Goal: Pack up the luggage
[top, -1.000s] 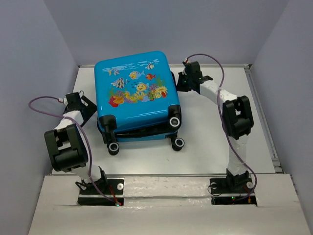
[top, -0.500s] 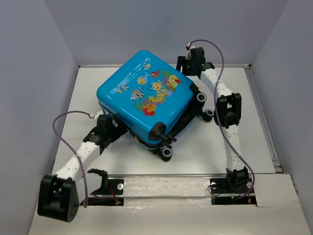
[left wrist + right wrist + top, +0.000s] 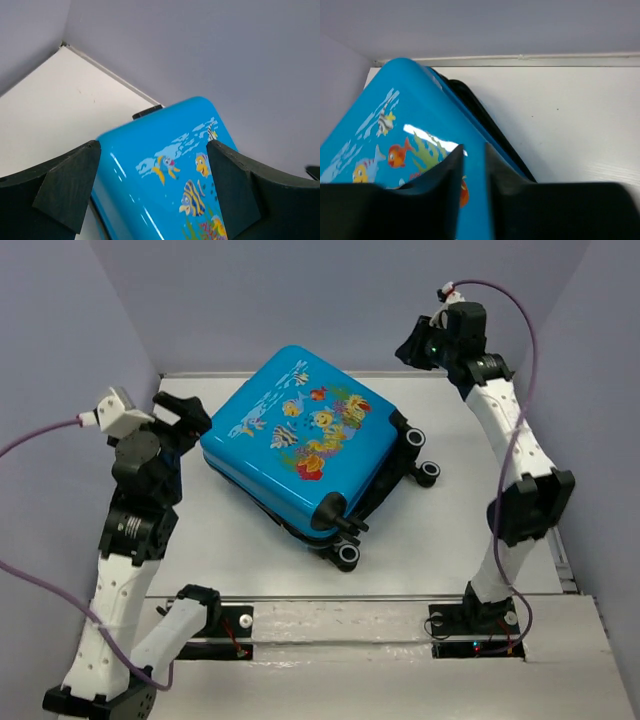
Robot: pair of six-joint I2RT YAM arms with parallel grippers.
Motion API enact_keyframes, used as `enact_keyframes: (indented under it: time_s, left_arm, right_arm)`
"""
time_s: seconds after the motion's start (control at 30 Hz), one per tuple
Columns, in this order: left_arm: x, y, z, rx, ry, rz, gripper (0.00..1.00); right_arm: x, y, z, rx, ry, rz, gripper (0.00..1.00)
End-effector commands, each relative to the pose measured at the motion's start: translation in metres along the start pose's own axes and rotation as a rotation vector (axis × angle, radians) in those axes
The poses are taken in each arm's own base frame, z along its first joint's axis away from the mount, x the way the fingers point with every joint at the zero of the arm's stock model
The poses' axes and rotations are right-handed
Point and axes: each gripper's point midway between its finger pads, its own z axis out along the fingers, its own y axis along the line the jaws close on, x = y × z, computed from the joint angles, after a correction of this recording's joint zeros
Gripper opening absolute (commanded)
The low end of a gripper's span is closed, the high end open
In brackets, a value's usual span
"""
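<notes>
The luggage (image 3: 300, 440) is a bright-blue suitcase with a fish print. It lies flat on the white table, turned diagonally, with its wheels (image 3: 428, 473) toward the near right. Its shells look nearly shut, with black trim along the near edge. My left gripper (image 3: 185, 420) is open and empty, raised just left of the case's left corner. In the left wrist view (image 3: 152, 185) the luggage (image 3: 165, 170) shows between the wide-apart fingers. My right gripper (image 3: 412, 348) is raised above the case's far-right corner. In the right wrist view (image 3: 472, 155) its fingers stand almost together, empty, above the luggage (image 3: 395, 130).
Grey walls enclose the table on the left, back and right. A raised rail (image 3: 555, 530) runs along the table's right edge. Purple cables (image 3: 40, 435) loop off both arms. The arm bases (image 3: 470, 625) sit on the near ledge.
The luggage was turned from square to diagonal, wheels now to the near right. Both arms have since lifted away from it, the left up at the left side, the right up toward the back wall.
</notes>
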Motion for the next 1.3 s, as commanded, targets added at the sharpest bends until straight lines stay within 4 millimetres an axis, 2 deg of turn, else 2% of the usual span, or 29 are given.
enact_keyframes:
  time_s: [0.0,0.03,0.07,0.1,0.13,0.17,0.2,0.23,0.27,0.3,0.33,0.37,0.4,0.43,0.47,0.5,0.53,0.57,0.63,0.73,0.93,0.97,1.03,1.1,1.13,1.17,1.2,1.23,1.27]
  left_arm:
    - [0.014,-0.022,0.057,-0.018,0.062,0.129,0.99]
    - [0.018,-0.027,0.079,-0.017,0.084,0.143,0.99]
    - [0.019,-0.031,0.091,-0.01,0.1,0.146,0.99]
    - [0.012,-0.044,0.1,0.027,0.096,0.128,0.99]
    - [0.029,-0.039,0.123,0.008,0.14,0.138,0.99]
    - [0.029,-0.037,0.136,-0.003,0.143,0.129,0.99]
    - [0.028,-0.027,0.149,-0.033,0.144,0.124,0.99]
    - [0.032,-0.024,0.171,-0.051,0.161,0.13,0.99]
    - [0.034,-0.019,0.184,-0.062,0.177,0.133,0.99]
    - [0.04,-0.006,0.194,-0.067,0.238,0.127,0.99]
    - [0.048,-0.008,0.217,-0.065,0.276,0.131,0.99]
    - [0.046,0.007,0.23,-0.089,0.293,0.137,0.99]
    - [0.052,0.008,0.238,-0.085,0.328,0.144,0.99]
    - [0.047,0.003,0.245,-0.079,0.342,0.164,0.99]
    - [0.068,0.013,0.261,-0.096,0.393,0.18,0.99]
    - [0.066,0.006,0.265,-0.074,0.416,0.176,0.99]
    - [0.087,0.017,0.277,-0.097,0.463,0.179,0.99]
    - [0.096,0.016,0.28,-0.077,0.491,0.174,0.99]
    - [0.122,0.026,0.291,-0.086,0.555,0.163,0.99]
    - [0.157,0.04,0.294,-0.102,0.622,0.14,0.99]
    - [0.208,0.051,0.285,-0.081,0.698,0.118,0.99]
    - [0.221,0.056,0.273,-0.09,0.728,0.117,0.99]
    - [0.232,0.06,0.256,-0.079,0.732,0.07,0.99]
    - [0.24,0.058,0.24,-0.045,0.739,0.016,0.99]
    - [0.244,0.062,0.227,-0.049,0.732,-0.014,0.99]
    - [0.247,0.064,0.218,-0.052,0.731,-0.023,0.99]
    - [0.255,0.055,0.207,-0.031,0.738,-0.023,0.99]
    - [0.26,0.056,0.19,-0.027,0.74,-0.029,0.99]
    - [0.262,0.058,0.181,-0.035,0.741,-0.029,0.99]
  right_arm:
    - [0.001,-0.002,-0.064,0.063,-0.111,0.025,0.11]
    - [-0.014,0.013,-0.102,0.027,-0.207,0.025,0.07]
    - [0.044,-0.007,-0.096,0.051,-0.107,0.058,0.07]
    - [0.041,0.014,-0.123,-0.02,-0.182,0.064,0.07]
    - [0.063,0.015,-0.128,-0.031,-0.165,0.079,0.07]
    - [0.085,0.014,-0.132,-0.037,-0.144,0.086,0.07]
    - [0.136,-0.005,-0.129,0.01,-0.067,0.11,0.07]
    - [0.143,-0.003,-0.144,0.006,-0.086,0.12,0.07]
    - [0.158,-0.008,-0.148,0.009,-0.069,0.13,0.07]
    - [0.191,-0.017,-0.15,0.028,-0.01,0.144,0.07]
    - [0.201,-0.021,-0.154,0.04,0.0,0.15,0.07]
    - [0.205,-0.023,-0.161,0.04,-0.01,0.152,0.07]
    - [0.215,-0.028,-0.161,0.053,0.003,0.158,0.07]
    - [0.232,-0.036,-0.16,0.075,0.034,0.167,0.07]
    - [0.24,-0.039,-0.16,0.082,0.05,0.172,0.07]
    - [0.249,-0.036,-0.155,0.062,0.078,0.179,0.07]
    - [0.258,-0.038,-0.151,0.062,0.102,0.183,0.07]
    - [0.269,-0.038,-0.144,0.063,0.145,0.187,0.07]
    - [0.267,-0.036,-0.134,0.049,0.142,0.187,0.07]
    - [0.266,-0.035,-0.116,0.039,0.16,0.192,0.07]
    - [0.232,-0.018,-0.084,-0.007,0.117,0.177,0.07]
    - [0.235,-0.02,-0.076,-0.002,0.131,0.177,0.07]
    - [0.219,-0.013,-0.065,-0.021,0.109,0.17,0.07]
    - [0.218,-0.014,-0.051,-0.021,0.119,0.169,0.07]
    - [0.203,-0.007,-0.045,-0.04,0.093,0.158,0.07]
    - [0.199,-0.004,-0.039,-0.054,0.097,0.157,0.07]
    - [0.204,-0.005,-0.028,-0.054,0.119,0.154,0.07]
    - [0.186,0.004,-0.022,-0.082,0.092,0.142,0.07]
    - [0.181,0.008,-0.016,-0.101,0.093,0.135,0.07]
